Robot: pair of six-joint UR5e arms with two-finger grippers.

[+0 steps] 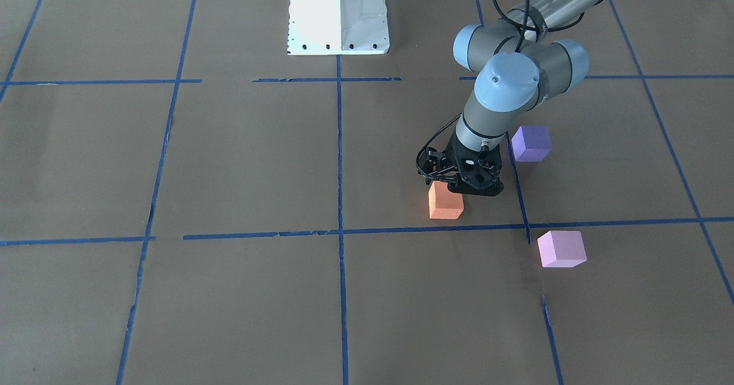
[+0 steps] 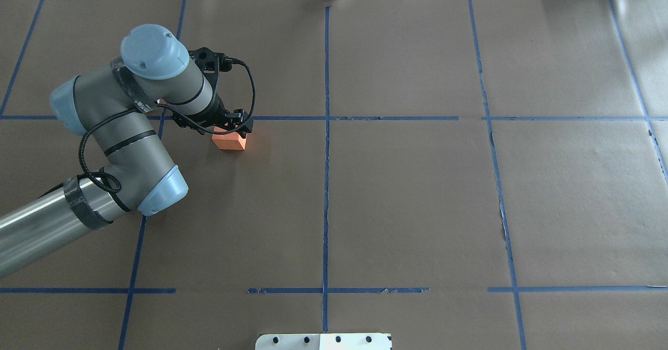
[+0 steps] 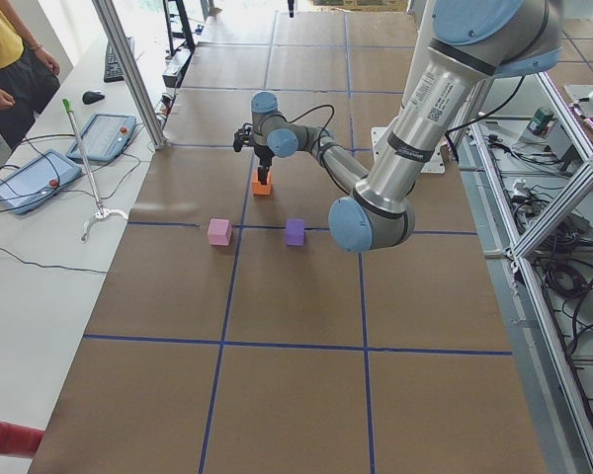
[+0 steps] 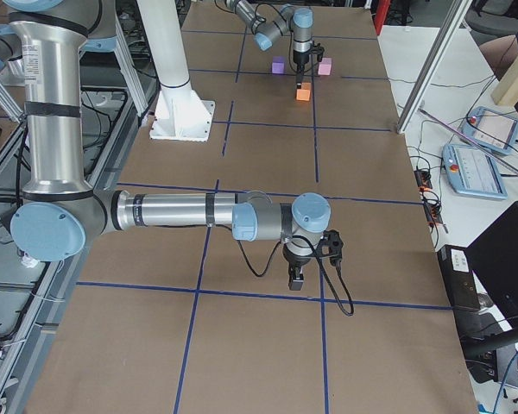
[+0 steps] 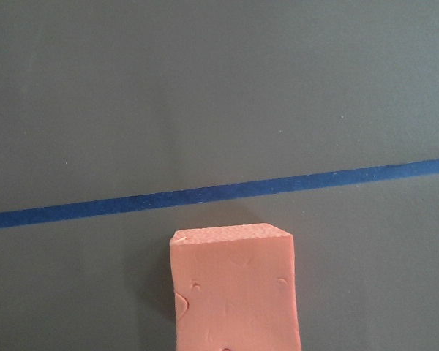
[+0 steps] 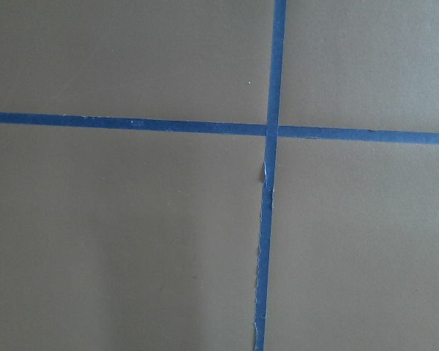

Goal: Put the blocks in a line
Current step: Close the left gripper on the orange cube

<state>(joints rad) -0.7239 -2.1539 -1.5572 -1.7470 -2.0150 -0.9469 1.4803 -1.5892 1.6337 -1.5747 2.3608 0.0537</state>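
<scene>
The orange block (image 1: 445,201) rests on the brown paper just behind a blue tape line. It fills the bottom middle of the left wrist view (image 5: 234,289). My left gripper (image 1: 471,190) points down right over it, touching or nearly touching its top. I cannot tell whether it is open or shut. The violet-purple block (image 1: 531,143) stands to the right of my left gripper in the front view. The pale pink block (image 1: 562,248) stands in front of the tape line, apart from the others. My right gripper (image 4: 295,278) hangs low over bare paper, far from the blocks. I cannot tell its state.
The white robot base (image 1: 338,18) stands at the table's middle on the robot's side. Blue tape lines (image 6: 271,219) divide the brown paper into squares. Operators' tablets and cables (image 3: 40,178) lie beyond the table's far edge.
</scene>
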